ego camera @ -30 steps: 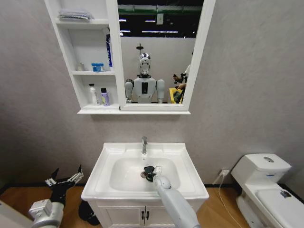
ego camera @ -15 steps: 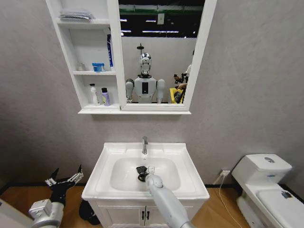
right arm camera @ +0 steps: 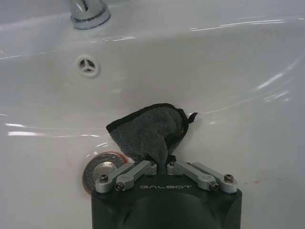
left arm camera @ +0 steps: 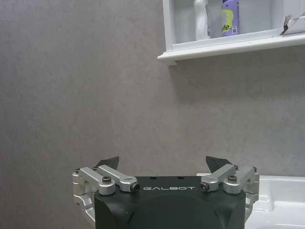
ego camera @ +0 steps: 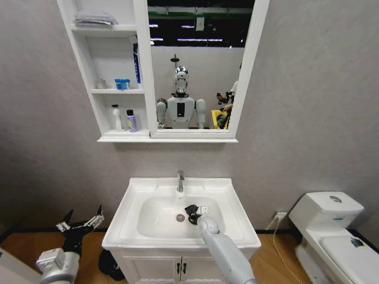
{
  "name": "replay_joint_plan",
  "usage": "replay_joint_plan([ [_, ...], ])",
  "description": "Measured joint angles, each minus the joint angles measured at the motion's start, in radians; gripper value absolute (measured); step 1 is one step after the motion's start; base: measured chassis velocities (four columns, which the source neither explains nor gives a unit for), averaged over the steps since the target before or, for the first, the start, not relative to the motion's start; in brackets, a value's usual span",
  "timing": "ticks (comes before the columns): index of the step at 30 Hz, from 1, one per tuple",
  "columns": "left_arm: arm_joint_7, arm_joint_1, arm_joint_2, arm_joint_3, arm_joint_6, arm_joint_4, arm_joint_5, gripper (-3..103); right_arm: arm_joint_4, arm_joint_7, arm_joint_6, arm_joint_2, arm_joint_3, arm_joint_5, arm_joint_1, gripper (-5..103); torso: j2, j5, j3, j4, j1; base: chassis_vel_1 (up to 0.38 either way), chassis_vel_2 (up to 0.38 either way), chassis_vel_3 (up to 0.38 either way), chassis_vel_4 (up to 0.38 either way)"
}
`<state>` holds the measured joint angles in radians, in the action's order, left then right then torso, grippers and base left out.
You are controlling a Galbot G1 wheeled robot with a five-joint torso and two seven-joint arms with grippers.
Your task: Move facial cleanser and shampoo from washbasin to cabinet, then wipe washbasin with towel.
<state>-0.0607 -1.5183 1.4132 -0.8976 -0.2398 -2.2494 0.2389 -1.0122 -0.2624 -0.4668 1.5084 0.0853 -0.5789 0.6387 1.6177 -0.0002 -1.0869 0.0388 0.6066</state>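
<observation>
In the washbasin point(ego camera: 180, 214) bowl, just right of the drain point(right arm camera: 99, 169), the right gripper point(right arm camera: 159, 164) was clamped on the towel point(right arm camera: 145, 131) by one pinched fold, which could drag loose under friction. The left gripper point(left arm camera: 162, 167) hung spread and empty, left of the washbasin. Towel-to-ceramic contact was hard to judge.

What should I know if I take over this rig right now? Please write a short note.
Right gripper: shut on the towel, pressed into the washbasin bowl, right of the drain.
Left gripper: open, parked low, left of the washbasin.
Two bottles stand on the cabinet bottom shelf; no bottle on the washbasin.
Done: the moving, apparently.
Left: finishing the wipe; how much is wiped cannot be told.
</observation>
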Motion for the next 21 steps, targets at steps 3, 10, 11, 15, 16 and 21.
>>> replay_joint_plan([
  [3,0.0,0.0,0.0,0.0,0.0,0.0,0.0,100,0.023,0.007,0.008,0.035,-0.005,0.017,-0.005,4,0.0,0.0,0.0,-0.0004,0.0,0.0,0.0,0.0,0.0],
  [10,0.0,0.0,0.0,0.0,0.0,0.0,0.0,100,0.054,0.013,0.022,0.1,-0.011,0.033,-0.017,4,0.0,0.0002,0.0,-0.0007,0.0,0.0,0.0,0.0,0.0],
  [11,0.0,0.0,0.0,0.0,0.0,0.0,0.0,100,0.052,0.012,0.022,0.101,-0.011,0.034,-0.017,4,0.0,0.0,0.0,-0.0006,0.0,0.0,0.0,0.0,0.0],
  [15,0.0,0.0,0.0,0.0,0.0,0.0,0.0,100,0.031,0.009,0.02,0.073,0.0,0.027,-0.001,4,0.0,0.0003,0.0,-0.0009,0.0,0.0,0.0,0.0,0.0],
  [16,0.0,0.0,0.0,0.0,0.0,0.0,0.0,100,0.017,0.007,0.019,0.052,0.004,0.02,0.008,4,0.0,0.0003,0.0,-0.0008,0.0,0.0,0.0,0.0,0.0],
  [21,0.0,0.0,0.0,0.0,0.0,0.0,0.0,100,-0.037,0.009,0.018,-0.025,0.017,0.007,0.039,4,0.0,0.0001,0.0,-0.0004,0.0,0.0,0.0,0.0,0.0],
])
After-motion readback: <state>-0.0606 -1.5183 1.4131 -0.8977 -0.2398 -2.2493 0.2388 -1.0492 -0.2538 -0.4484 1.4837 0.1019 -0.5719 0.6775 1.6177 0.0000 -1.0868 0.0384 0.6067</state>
